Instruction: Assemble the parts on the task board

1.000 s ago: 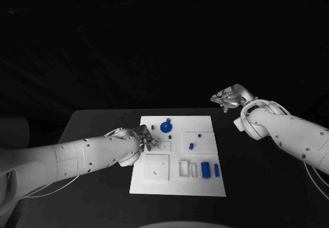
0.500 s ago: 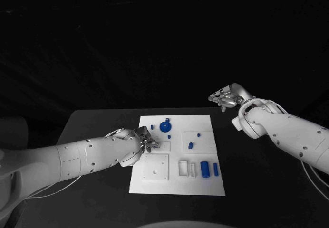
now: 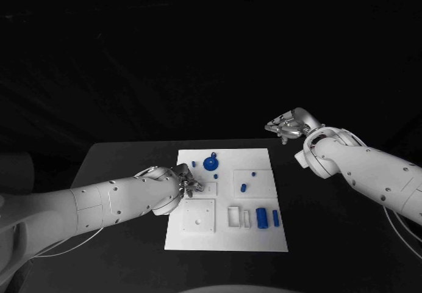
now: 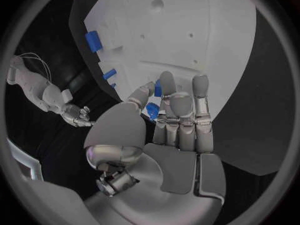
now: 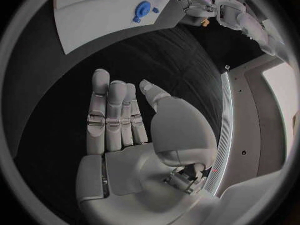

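The white task board (image 3: 230, 235) lies mid-table with several blue parts: a round one (image 3: 211, 163), small ones (image 3: 244, 187), and two cylinders (image 3: 262, 217) near its right edge. My left hand (image 3: 185, 182) hovers over the board's left edge, fingers bent (image 4: 181, 110). A blue piece (image 4: 152, 111) shows between its thumb and fingers; whether it is held or lies behind them is unclear. My right hand (image 3: 288, 127) hangs raised beyond the table's far right corner, fingers straight and apart from the thumb (image 5: 125, 130), holding nothing. From there the board (image 5: 94, 20) lies far off.
The black table (image 3: 123, 159) surrounds the board. A raised white square plate (image 3: 199, 215) sits on the board's near left, and a white frame (image 3: 237, 216) stands beside the cylinders. My left hand (image 5: 200, 2) also appears in the right wrist view.
The right hand has stayed almost still. The left hand has stayed almost in place over the board's left edge. The blue parts have not moved.
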Robot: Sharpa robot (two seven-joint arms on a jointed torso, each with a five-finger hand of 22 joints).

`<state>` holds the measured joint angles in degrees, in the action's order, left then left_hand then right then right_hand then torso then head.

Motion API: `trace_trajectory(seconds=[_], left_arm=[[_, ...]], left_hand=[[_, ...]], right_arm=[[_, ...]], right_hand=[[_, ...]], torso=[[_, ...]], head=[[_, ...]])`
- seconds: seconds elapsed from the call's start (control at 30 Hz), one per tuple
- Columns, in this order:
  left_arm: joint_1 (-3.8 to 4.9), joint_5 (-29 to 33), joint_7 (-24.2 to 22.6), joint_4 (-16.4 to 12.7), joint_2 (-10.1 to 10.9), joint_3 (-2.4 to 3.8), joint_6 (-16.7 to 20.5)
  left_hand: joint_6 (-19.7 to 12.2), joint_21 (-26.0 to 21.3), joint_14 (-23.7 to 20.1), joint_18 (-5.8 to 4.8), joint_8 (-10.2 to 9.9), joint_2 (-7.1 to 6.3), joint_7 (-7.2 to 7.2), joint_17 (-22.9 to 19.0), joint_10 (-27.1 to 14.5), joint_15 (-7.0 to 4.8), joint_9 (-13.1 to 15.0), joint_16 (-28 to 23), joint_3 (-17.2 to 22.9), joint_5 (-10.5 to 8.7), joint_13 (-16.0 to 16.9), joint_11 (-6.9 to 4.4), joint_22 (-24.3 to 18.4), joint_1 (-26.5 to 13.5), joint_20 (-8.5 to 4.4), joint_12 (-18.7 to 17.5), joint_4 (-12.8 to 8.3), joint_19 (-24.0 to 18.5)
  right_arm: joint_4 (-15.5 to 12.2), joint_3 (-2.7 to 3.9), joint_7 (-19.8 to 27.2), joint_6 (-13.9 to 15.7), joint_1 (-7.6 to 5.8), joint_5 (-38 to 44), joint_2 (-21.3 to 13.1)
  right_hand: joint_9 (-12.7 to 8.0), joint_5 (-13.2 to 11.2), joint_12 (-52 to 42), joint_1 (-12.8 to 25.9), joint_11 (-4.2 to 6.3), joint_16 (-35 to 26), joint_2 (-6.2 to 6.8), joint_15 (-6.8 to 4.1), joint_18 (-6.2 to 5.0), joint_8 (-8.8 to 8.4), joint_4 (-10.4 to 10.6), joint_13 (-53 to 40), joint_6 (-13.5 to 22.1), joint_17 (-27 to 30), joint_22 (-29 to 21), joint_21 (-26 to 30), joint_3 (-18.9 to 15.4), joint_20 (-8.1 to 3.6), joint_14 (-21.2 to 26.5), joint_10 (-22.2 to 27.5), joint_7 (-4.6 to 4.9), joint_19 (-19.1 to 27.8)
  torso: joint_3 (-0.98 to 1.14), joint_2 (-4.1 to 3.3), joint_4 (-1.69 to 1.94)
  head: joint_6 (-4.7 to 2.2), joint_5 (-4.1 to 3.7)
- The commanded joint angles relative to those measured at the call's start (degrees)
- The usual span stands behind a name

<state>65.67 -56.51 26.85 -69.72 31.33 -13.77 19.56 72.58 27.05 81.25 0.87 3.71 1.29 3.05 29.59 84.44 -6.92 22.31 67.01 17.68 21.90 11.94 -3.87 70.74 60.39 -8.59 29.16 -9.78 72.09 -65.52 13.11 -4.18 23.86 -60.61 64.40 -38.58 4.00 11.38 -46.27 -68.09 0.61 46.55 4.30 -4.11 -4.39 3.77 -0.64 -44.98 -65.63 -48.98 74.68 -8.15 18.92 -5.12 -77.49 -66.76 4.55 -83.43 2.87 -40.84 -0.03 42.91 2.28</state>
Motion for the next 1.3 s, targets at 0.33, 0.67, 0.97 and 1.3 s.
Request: trace_trajectory(seconds=[0.33, 0.67, 0.97, 1.3], left_arm=[[-0.09, -0.81, 0.20, -0.34, 0.09, 0.04, 1.05], [-0.09, -0.82, 0.47, 0.07, -0.09, 0.05, 0.57], [-0.09, -0.73, 0.37, 0.27, -0.42, 0.05, 0.56], [-0.08, -0.61, 0.35, 0.67, -0.89, 0.05, 0.31]], left_hand=[[6.66, -0.60, 0.13, -0.51, 0.20, 0.89, -4.30, -0.08, 2.39, -0.72, 0.40, 0.14, 2.09, 0.01, 0.06, -0.75, 0.55, 1.02, -0.11, 0.15, -2.01, 0.51], [6.66, -1.25, 0.06, -0.51, 0.19, 0.87, -4.31, -0.13, 2.38, -0.73, 0.50, 0.33, 2.13, -0.01, 0.14, -0.77, 1.48, 1.02, -0.12, 0.28, -2.05, 0.80], [6.63, -1.48, 0.05, -0.53, 0.18, 0.87, -4.30, -0.16, 2.38, -0.73, 0.52, 0.36, 2.12, 0.01, 0.14, -0.76, 1.76, 1.00, -0.13, 0.24, -2.04, 0.90], [6.67, -1.69, 0.06, -0.55, 0.19, 0.88, -4.32, -0.18, 2.39, -0.74, 0.55, 0.39, 2.11, -0.01, 0.16, -0.77, 2.01, 1.00, -0.14, 0.27, -2.02, 1.01]], right_arm=[[0.20, 0.04, 0.50, -0.84, -0.03, -0.37, 0.12], [0.26, 0.04, 0.42, -1.08, -0.03, -0.38, 0.24], [0.41, 0.04, 0.32, -1.14, -0.03, -0.38, 0.26], [0.45, 0.04, 0.26, -1.16, -0.03, -0.38, 0.32]], right_hand=[[-0.09, 0.34, -0.33, 0.51, 0.14, 0.38, 0.00, 0.18, -0.70, -0.17, -0.05, 0.11, 0.50, 0.12, 0.14, 0.56, -0.52, 0.17, 0.35, 0.35, 0.06, -0.53], [-0.08, 0.41, -0.37, 0.51, 0.15, 0.41, -0.04, 0.18, -0.70, -0.16, -0.04, 0.11, 0.45, 0.13, 0.20, 0.66, -0.66, 0.17, 0.35, 0.35, 0.04, -0.59], [-0.08, 0.41, -0.37, 0.51, 0.15, 0.41, -0.04, 0.18, -0.70, -0.16, -0.04, 0.11, 0.45, 0.13, 0.20, 0.66, -0.66, 0.17, 0.35, 0.35, 0.04, -0.59], [-0.09, 0.60, -0.37, 0.54, 0.14, 0.43, -0.15, 0.18, -0.70, -0.18, 0.03, 0.15, 0.54, 0.17, 0.33, 0.91, -0.83, 0.16, 0.36, 0.40, 0.07, -0.70]], torso=[[-0.09, -0.03, 0.05], [-0.07, -0.03, 0.05], [-0.06, -0.02, 0.02], [-0.06, -0.03, 0.04]], head=[[-0.04, -0.20], [0.01, -0.23], [-0.16, -0.07], [-0.47, -0.21]])
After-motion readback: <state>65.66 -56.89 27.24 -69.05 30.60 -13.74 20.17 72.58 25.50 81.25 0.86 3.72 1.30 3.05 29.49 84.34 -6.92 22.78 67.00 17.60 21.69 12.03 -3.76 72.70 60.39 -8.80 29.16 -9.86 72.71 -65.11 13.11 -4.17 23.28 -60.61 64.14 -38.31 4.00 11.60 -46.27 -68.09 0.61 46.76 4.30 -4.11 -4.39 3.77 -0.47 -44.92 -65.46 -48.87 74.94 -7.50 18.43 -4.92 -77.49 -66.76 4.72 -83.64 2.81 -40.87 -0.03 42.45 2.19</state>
